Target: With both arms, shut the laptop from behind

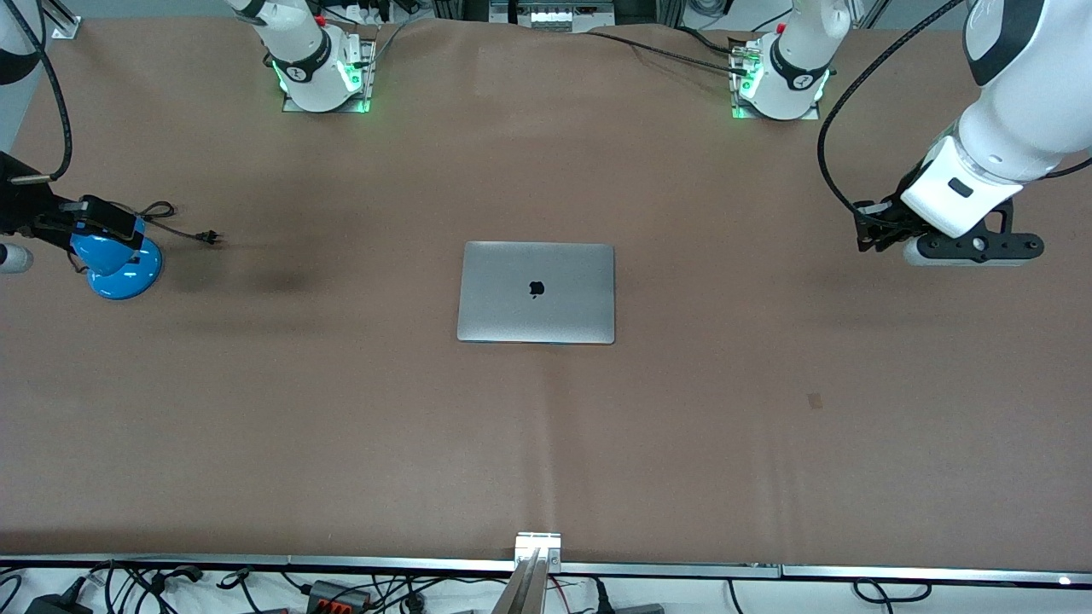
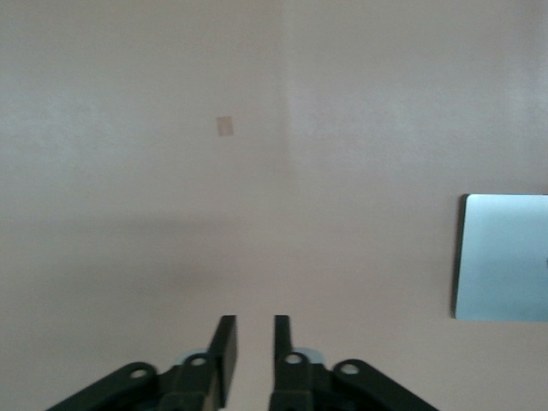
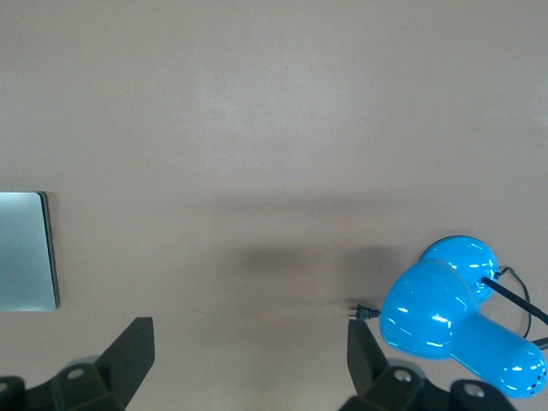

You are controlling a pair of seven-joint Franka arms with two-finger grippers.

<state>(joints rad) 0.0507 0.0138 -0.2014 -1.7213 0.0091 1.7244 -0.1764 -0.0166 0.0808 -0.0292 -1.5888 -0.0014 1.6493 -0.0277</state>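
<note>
The silver-grey laptop [image 1: 537,292] lies closed and flat at the table's middle, its dark apple logo facing up. An edge of it also shows in the left wrist view [image 2: 505,257] and in the right wrist view [image 3: 24,250]. My left gripper [image 1: 863,228] hangs over bare table near the left arm's end, well apart from the laptop. Its gripper [image 2: 253,330] is empty, with only a narrow gap between the fingers. My right gripper [image 1: 94,223] hangs at the right arm's end, over a blue lamp. Its gripper [image 3: 248,334] is wide open and empty.
A blue desk lamp [image 1: 119,269] lies on the table at the right arm's end and shows in the right wrist view [image 3: 437,312]. Its black cord ends in a plug [image 1: 207,238]. A small tape mark [image 1: 815,400] sits on the brown cloth.
</note>
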